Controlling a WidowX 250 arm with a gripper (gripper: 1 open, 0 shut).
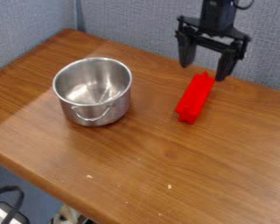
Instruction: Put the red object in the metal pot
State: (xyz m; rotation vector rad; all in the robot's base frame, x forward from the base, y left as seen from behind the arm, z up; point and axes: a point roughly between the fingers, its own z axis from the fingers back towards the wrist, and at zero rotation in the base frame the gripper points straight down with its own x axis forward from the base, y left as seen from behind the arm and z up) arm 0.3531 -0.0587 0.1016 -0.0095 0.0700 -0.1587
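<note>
The red object [195, 97] is an elongated ridged block lying on the wooden table [143, 157], right of centre, its long side running toward the back right. The metal pot [94, 89] stands empty to its left, with a loop handle on its near side. My gripper [212, 63] hangs pointing down just above the far end of the red object, its two black fingers [185, 51] spread open with nothing between them. It does not touch the block.
A grey-blue partition wall [60, 17] runs behind the table. The table's back right edge passes close behind the gripper, and its front edge falls away at the lower left.
</note>
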